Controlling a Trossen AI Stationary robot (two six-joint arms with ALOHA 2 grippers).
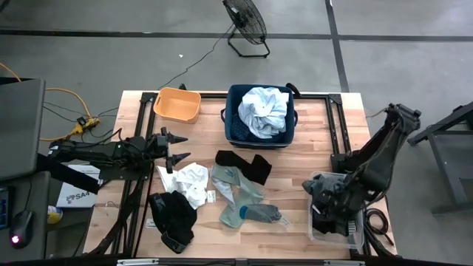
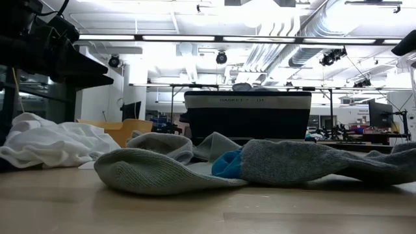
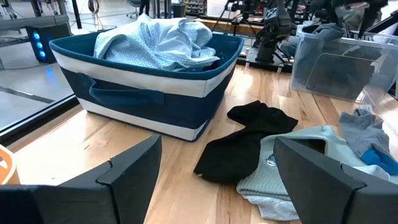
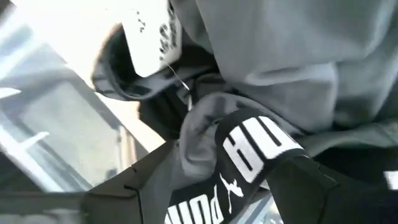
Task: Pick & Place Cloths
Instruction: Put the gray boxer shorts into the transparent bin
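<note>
Several cloths lie on the wooden table: a white piece [image 1: 188, 181], a black piece [image 1: 244, 166], grey-green socks [image 1: 240, 188], a grey sock with a blue patch [image 2: 221, 166] and a black bundle [image 1: 174, 218]. A pale blue-white shirt [image 3: 155, 43] is heaped in the navy bin [image 1: 235, 122]. My right gripper [image 4: 224, 186] points down over a clear plastic box [image 1: 355, 235] at the table's right, open, with grey cloth [image 4: 292, 56] and a black band with white letters [image 4: 249, 149] between its fingers. My left gripper [image 3: 217, 180] waits open at the table's left, level, facing the bin. My right gripper's fingers [image 4: 323, 186] stand on either side of the black lettered band [image 4: 205, 208] of the grey cloth, coming from above. The wrist view looks along the fingers, and I cannot tell whether they touch the band.
An orange tub [image 1: 177, 103] stands at the far left of the table beside the navy bin. A black frame [image 1: 336, 125] runs along the table's right side. A fan [image 1: 247, 26] stands on the floor beyond the far edge.
</note>
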